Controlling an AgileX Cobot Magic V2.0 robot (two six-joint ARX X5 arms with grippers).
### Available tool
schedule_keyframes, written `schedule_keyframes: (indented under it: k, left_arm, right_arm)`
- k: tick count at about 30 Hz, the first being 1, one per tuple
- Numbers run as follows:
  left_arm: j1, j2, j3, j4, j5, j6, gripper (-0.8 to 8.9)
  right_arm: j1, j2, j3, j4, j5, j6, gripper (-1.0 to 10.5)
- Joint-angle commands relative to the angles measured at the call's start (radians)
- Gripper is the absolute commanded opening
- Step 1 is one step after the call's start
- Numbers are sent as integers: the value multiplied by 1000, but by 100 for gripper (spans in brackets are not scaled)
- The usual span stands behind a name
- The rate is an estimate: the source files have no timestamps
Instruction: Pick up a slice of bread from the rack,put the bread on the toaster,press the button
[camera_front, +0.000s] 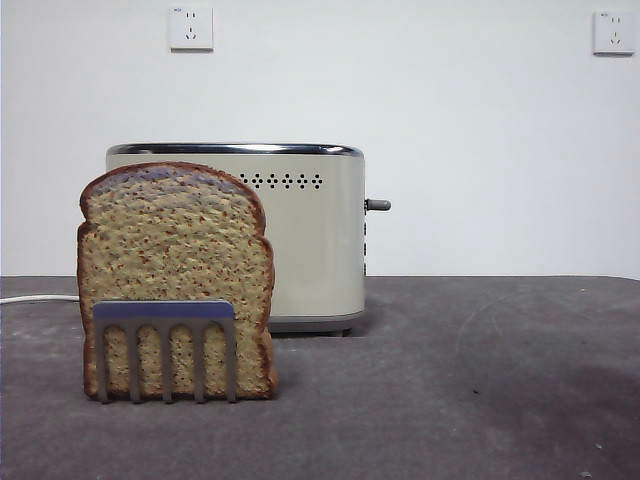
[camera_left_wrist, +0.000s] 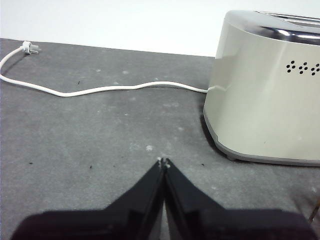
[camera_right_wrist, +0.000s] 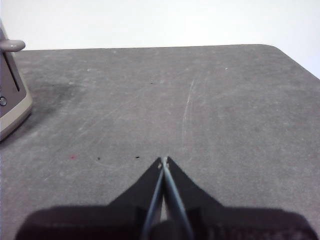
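Note:
The slice of bread (camera_front: 175, 260), tan and speckled with a dark crust, stands upright in the small metal rack (camera_front: 165, 335) near the front of the table. Behind it is the cream toaster (camera_front: 310, 240), also large in the left wrist view (camera_left_wrist: 265, 95). Its button (camera_front: 378, 205), a grey lever knob, sticks out of the narrow end and shows in the right wrist view too (camera_right_wrist: 12, 46). My left gripper (camera_left_wrist: 163, 162) is shut and empty above the mat beside the toaster. My right gripper (camera_right_wrist: 164, 160) is shut and empty over bare mat, off the toaster's lever end (camera_right_wrist: 10, 100). Neither arm appears in the front view.
A white power cord (camera_left_wrist: 100, 90) with its plug (camera_left_wrist: 30, 48) lies loose on the dark grey mat (camera_front: 470, 380) beside the toaster. The table's far edge and rounded corner (camera_right_wrist: 280, 50) meet a white wall with two sockets (camera_front: 191, 28).

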Motion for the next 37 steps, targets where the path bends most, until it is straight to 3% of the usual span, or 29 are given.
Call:
schedule_keyframes:
  k: [1,4,9,13,17,27,31,37]
  left_arm:
    - [2,-3,-14,3,2,-36,-3]
    - [2,-3,-14,3,2,-131,-3]
    - [2,-3,-14,3,20,-221,-4]
    - [2,-3,-13,2,57,-222,-6]
    - [2,-3,3,2,119,-253,-7]
    - [2,4,172,-39,212,-285,-7]
    - [2,45,268,-51,263,-257,-7]
    - [2,180,438,-121,393,-131,-8]
  right_arm:
    - [2,0,-12,-5,1,34,1]
    - [2,0,-12,-5,-1,138,1]
    - [3,0,-12,-5,-1,416,1]
    - [3,0,-12,-5,-3,457,-1]
    - [3,0,-2,-5,-74,505,-12]
    - [3,62,159,-6,-109,512,-12]
    - [3,150,264,-7,-154,452,-12]
    - [3,340,457,-56,-290,320,-12]
